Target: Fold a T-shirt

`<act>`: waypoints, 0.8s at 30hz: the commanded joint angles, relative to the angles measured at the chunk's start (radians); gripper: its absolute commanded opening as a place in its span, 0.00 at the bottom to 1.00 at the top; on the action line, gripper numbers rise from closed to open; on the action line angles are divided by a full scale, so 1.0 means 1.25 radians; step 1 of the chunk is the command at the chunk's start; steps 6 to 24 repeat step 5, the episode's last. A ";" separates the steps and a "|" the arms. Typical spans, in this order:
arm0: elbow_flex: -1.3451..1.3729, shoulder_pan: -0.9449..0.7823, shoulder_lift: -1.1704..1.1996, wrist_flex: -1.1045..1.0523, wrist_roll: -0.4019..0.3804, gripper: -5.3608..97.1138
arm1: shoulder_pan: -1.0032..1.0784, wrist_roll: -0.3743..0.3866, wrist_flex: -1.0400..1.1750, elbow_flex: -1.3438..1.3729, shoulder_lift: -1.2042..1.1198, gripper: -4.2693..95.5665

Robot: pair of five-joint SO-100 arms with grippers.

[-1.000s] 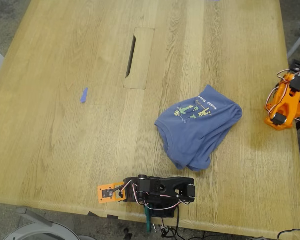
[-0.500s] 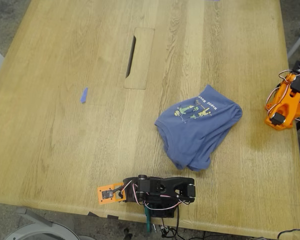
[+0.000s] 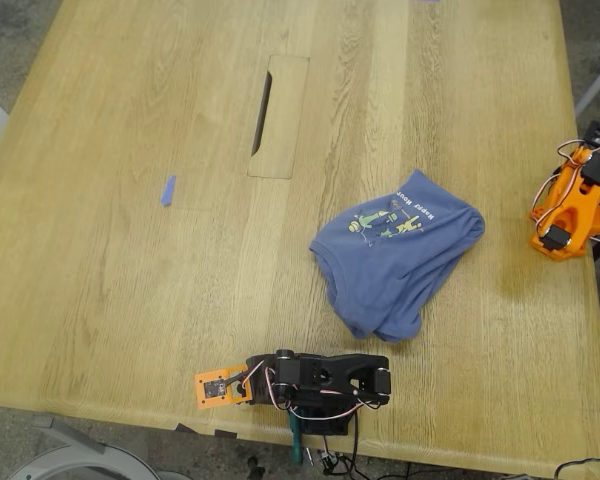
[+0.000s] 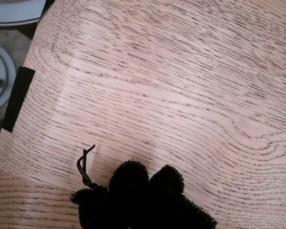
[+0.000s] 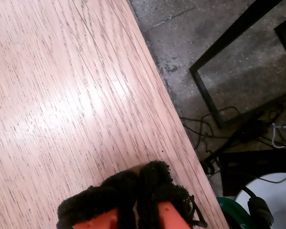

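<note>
Wooden table [image 3: 130, 250], slate-blue T-shirt [image 3: 395, 255] crumpled, cartoon print up

Broad bare oak spread across the long wooden table [image 3: 130, 300] toward the exterior view's left, open for passage. Obstacles were few: a crumpled slate-blue T-shirt [image 3: 395, 250], a small blue scrap [image 3: 167, 190], and a rectangular cable hatch with a dark slot [image 3: 278, 115].

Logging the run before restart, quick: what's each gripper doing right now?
My first gripper: closed, holding nothing, over bare table.
My second gripper: closed, holding nothing, near the table edge.
T-shirt: untouched.
</note>
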 commanded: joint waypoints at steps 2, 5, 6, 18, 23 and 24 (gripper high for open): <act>-0.010 0.004 0.086 0.006 -0.011 0.05 | 0.047 -0.002 0.004 0.054 0.006 0.11; -0.010 0.005 0.086 0.006 -0.012 0.05 | 0.047 -0.001 0.004 0.054 0.006 0.11; -0.010 0.005 0.086 0.006 -0.012 0.05 | 0.047 -0.001 0.004 0.054 0.006 0.11; -0.010 0.005 0.086 0.006 -0.012 0.05 | 0.047 -0.001 0.004 0.054 0.006 0.11; -0.010 0.005 0.086 0.006 -0.012 0.05 | 0.047 -0.001 0.004 0.054 0.006 0.11; -0.010 0.005 0.086 0.006 -0.012 0.05 | 0.047 -0.001 0.004 0.054 0.006 0.11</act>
